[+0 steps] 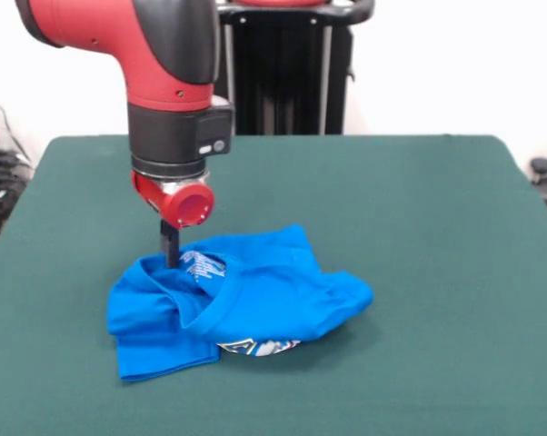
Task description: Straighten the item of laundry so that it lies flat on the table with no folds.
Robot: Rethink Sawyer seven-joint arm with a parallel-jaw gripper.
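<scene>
- Black gripper (170, 247) hangs below the red wrist of the Sawyer arm (169, 91) and comes straight down onto the T-shirt (246, 300), meeting the cloth at its far rim just beside the printed neck label (203, 264).
- Only one dark finger shows, with its tip buried in the cloth or hidden behind it; whether the fingers are spread, pressed together or pinching fabric, I cannot tell.
- Bright blue T-shirt lies in a bunched heap on the green table (419, 227), toward the front-left part of the top and well clear of every edge.
- Its neckline gapes upward, one flat flap reaches toward the table's front-left corner, a rounded lobe bulges toward the right edge, and a strip of white-and-black print (258, 346) peeks out from under the front fold.
- Judged from this, the task is at an early stage: the shirt is folded over itself in several layers, and the arm looks to be taking hold near the collar, or about to.
- Next move calls for a sure grip on a single layer, then a lift and a drag away from the heap so the folded-under front opens; catching several layers at once would likely just shift the bundle.
</scene>
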